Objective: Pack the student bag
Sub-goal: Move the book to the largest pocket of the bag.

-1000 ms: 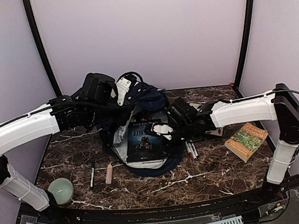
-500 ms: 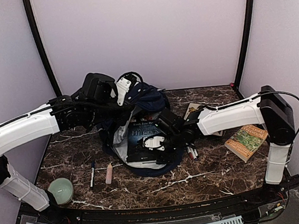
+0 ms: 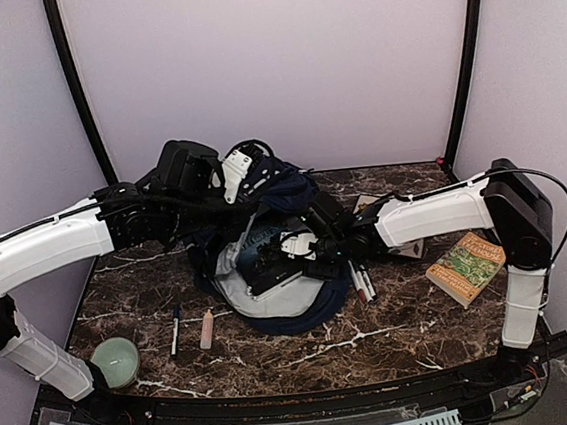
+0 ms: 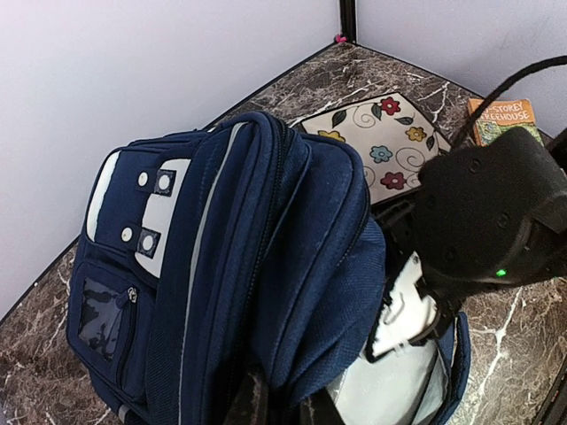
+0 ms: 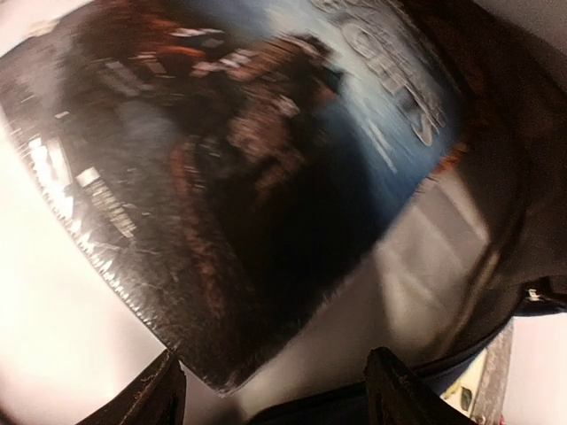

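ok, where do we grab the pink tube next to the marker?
Probably mid-body, from straight above. The pink tube lies flat, long axis running near-to-far, so close the jaws across its width. The marker lies apart on its left, leaving finger room.

Marker (image 3: 175, 330), pink tube (image 3: 207, 329) and paperback (image 3: 468, 268) lie on the marble table (image 3: 396, 337).
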You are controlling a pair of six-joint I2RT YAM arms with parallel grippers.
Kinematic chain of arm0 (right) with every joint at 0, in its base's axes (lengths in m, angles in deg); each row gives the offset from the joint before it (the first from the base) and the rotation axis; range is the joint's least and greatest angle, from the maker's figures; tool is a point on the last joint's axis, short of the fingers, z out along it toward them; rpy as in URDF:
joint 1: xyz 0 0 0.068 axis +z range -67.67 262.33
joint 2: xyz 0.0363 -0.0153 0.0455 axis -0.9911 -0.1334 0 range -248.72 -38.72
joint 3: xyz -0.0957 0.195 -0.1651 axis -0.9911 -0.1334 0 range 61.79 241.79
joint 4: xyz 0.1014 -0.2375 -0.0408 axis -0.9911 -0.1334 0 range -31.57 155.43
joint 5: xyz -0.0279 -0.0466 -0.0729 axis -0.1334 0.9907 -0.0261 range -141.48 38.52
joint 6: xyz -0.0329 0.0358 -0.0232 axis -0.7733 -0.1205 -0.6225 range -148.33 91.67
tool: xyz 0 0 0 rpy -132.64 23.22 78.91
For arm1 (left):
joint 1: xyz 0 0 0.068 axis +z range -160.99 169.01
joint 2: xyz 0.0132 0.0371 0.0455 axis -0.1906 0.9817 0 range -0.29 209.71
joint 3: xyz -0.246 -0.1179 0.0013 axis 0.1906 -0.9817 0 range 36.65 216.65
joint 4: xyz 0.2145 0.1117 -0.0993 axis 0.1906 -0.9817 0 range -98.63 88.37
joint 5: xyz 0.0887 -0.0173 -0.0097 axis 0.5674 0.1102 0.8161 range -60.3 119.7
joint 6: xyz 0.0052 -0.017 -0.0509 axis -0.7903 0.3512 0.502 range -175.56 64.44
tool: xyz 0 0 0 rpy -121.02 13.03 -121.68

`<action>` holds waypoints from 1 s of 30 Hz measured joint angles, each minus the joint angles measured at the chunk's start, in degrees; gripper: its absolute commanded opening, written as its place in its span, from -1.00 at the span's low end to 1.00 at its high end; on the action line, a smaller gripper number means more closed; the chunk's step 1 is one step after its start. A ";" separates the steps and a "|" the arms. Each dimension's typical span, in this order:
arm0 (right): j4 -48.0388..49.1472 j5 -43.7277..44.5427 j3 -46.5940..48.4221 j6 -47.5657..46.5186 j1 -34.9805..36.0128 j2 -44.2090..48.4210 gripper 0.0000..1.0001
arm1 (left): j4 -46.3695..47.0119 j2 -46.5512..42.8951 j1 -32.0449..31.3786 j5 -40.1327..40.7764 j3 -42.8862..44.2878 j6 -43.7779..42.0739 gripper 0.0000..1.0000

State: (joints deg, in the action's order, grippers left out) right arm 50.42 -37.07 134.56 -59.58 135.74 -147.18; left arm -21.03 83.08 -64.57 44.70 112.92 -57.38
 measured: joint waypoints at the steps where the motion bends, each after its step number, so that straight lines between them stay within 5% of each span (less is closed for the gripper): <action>1: 1.29 0.83 0.31 0.00 -0.63 -0.59 0.39 | 0.11 0.00 0.00 -0.26 -0.13 -0.09 -1.00; 8: 6.71 3.17 4.09 0.20 -1.79 -6.16 0.39 | 0.33 0.00 0.02 -1.70 -0.24 -0.15 -1.00; 18: 6.62 -3.82 -0.81 -5.16 0.70 -2.58 0.48 | 0.37 0.00 0.00 -1.62 -0.24 -0.57 -1.00; 30: 6.38 -7.87 3.78 -10.23 4.96 -3.21 0.51 | 0.35 0.00 0.02 -1.66 -0.24 -0.55 -1.00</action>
State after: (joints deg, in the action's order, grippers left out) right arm 56.80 -44.94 138.34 -69.81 140.70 -150.39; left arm -20.68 83.08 -64.55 43.04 112.68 -57.93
